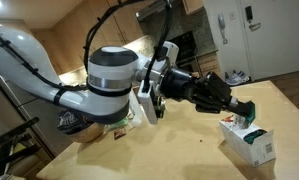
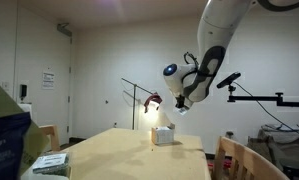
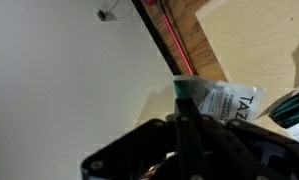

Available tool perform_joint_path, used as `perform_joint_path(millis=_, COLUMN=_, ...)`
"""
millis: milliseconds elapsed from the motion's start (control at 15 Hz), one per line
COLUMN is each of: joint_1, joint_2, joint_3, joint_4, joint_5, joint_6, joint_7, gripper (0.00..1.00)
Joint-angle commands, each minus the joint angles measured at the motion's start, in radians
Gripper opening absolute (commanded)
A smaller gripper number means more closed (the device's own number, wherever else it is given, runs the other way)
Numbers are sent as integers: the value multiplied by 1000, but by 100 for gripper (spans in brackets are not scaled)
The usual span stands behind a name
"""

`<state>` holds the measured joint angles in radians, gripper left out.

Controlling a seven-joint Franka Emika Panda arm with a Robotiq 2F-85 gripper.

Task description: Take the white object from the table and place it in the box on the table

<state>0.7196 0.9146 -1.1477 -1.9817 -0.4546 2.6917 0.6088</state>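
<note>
- The white packet [image 3: 221, 100] is small, flat and squarish. It is white with a teal-green patch at one end and dark lettering across its face (only a few letters can be read in the wrist view).
- In the wrist view its long axis runs roughly from 9 o'clock to 3 o'clock. The teal end points toward 9 and the lettered end toward 3.
- The fingers [image 3: 183, 128] come in from 6 o'clock in that view and are pressed together on the packet's teal end. The packet sits at their tips and stretches away toward 3 to 4 o'clock.
- In an exterior view the teal end and a whitish part of the packet [image 1: 247, 108] show at the tip of the dark fingers. It is held in the air, clear of the counter [image 1: 184, 150].
- The box [image 1: 251, 143], a white carton with orange-red print, stands on the counter at 6 o'clock of the held packet, near it but not touching.
- In an exterior view the box [image 2: 164, 135] sits at about 7 o'clock of the fingers, which hang above it (the packet is too small to make out there).
</note>
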Motion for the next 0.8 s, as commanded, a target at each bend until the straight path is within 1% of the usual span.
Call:
perform_joint_path(millis=0, joint_1=1, joint_2=7, joint_3=-3, joint_4=3, joint_5=16, joint_6=2, joint_7=-11, gripper=1)
perform_joint_path(millis=133, joint_1=1, joint_2=23, joint_3=1, joint_4=25, joint_5=32, joint_6=-43, joint_7=4, gripper=1)
perform_joint_path(millis=200, joint_1=5, joint_2=40, joint_3=-2, joint_4=42, joint_5=58, joint_6=-93, joint_7=35, gripper=1)
perform_joint_path(millis=333, joint_1=-5, joint_2=51, joint_3=10, joint_4=73, joint_5=87, joint_6=-163, joint_7=52, gripper=1)
perform_joint_path(millis=600, joint_1=-35, joint_2=65, joint_3=42, joint_4=142, joint_5=98, joint_6=-292, joint_7=111, gripper=1)
perform_joint_path(millis=733, joint_1=-61, joint_2=67, joint_3=72, joint_4=185, joint_5=96, joint_6=-358, joint_7=153, gripper=1)
